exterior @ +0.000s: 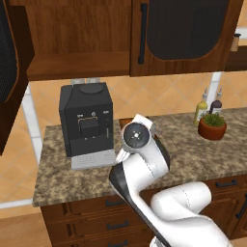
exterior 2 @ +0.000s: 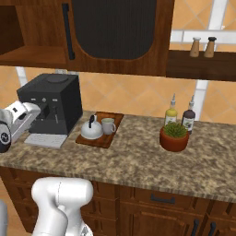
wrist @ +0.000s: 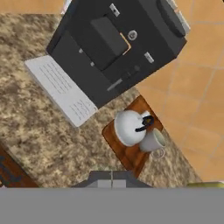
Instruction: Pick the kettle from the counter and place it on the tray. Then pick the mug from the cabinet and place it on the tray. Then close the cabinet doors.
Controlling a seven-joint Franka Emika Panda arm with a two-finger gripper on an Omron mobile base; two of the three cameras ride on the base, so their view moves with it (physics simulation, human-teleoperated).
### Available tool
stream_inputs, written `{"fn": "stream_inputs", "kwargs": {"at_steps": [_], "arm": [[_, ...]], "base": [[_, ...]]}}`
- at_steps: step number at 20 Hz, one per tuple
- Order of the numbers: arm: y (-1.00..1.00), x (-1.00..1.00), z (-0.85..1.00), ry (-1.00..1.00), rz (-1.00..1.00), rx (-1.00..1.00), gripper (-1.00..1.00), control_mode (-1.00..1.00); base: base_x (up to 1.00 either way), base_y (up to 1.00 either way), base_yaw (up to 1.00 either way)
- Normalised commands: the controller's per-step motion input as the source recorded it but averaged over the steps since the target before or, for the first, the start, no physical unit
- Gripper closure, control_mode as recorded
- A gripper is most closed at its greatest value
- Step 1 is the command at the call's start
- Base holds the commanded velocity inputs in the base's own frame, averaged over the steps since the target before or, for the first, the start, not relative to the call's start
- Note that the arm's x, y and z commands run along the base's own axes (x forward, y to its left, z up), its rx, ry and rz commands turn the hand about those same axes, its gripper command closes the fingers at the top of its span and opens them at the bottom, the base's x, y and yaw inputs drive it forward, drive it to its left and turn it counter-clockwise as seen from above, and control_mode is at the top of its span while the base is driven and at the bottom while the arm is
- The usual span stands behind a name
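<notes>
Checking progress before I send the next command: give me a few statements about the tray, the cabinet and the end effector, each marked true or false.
1. The kettle sits on the tray. True.
2. The mug is on the cabinet shelf. False: it stands on the tray beside the kettle.
3. Both cabinet doors are shut. False: the left door hangs open and the shelf shows; the right door is closed.
4. The end effector holds the mug. False: it is shut on nothing, above the counter.
5. A potted plant stands on the counter to the right of the tray. True.
</notes>
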Motion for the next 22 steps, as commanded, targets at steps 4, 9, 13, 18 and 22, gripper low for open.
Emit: {"fn": "stream_inputs", "kwargs": {"at_steps": [4, 9, 13, 18, 22], "arm": [[0.49, 0.00, -0.32, -0.17, 0.00, -0.21, 1.00, -1.00], [0.71, 0.00, -0.12, -0.42, 0.00, -0.21, 1.00, -1.00], [0.75, 0.00, -0.04, -0.44, 0.00, -0.26, 1.00, -1.00], [0.91, -0.05, 0.00, -0.37, 0.00, -0.28, 1.00, -1.00], [0.98, -0.24, 0.03, -0.35, -0.02, -0.29, 1.00, -1.00]], "base": [[0.00, 0.00, 0.00], [0.00, 0.00, 0.00], [0.00, 0.00, 0.00], [0.00, 0.00, 0.00], [0.00, 0.00, 0.00]]}}
